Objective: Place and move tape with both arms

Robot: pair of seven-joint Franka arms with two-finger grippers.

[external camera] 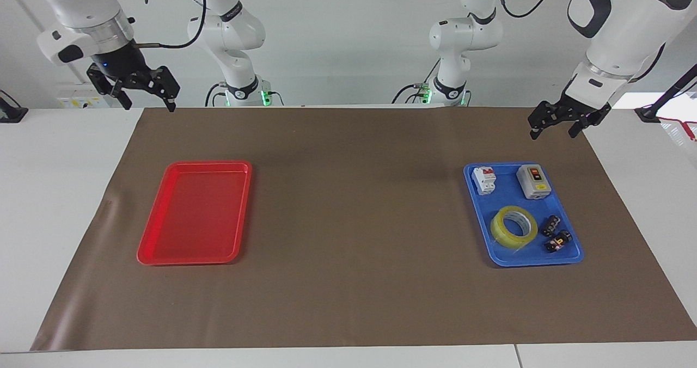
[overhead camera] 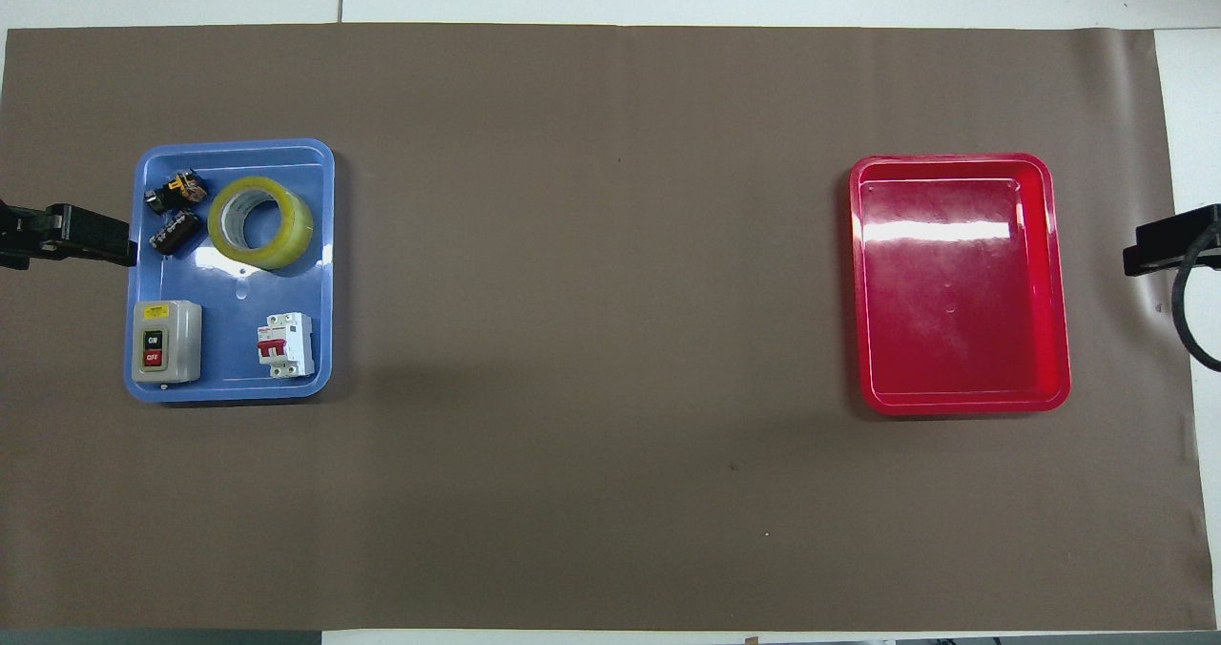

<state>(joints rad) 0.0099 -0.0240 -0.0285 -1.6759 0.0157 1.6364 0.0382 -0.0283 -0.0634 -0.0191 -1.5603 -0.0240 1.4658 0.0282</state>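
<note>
Tape [external camera: 514,226] is lying flat in the blue tray [external camera: 572,256], at the end farther from the robots, beside two small black parts [external camera: 555,233]; its bore is pointing up (a ring has no long axis). Left gripper [external camera: 561,124] is hanging with fingers spread, high above the mat near that tray. Right gripper [external camera: 142,93] is waiting, fingers apart. Judgement: descend vertically, one finger inside the core, clearing the parts.

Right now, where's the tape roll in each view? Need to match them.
Facing view: tape lies low in the blue tray, lower right of the picture.
Overhead view: tape lies high in the blue tray, upper left.
Shared landmark: the grey on/off switch box in that tray.
</note>
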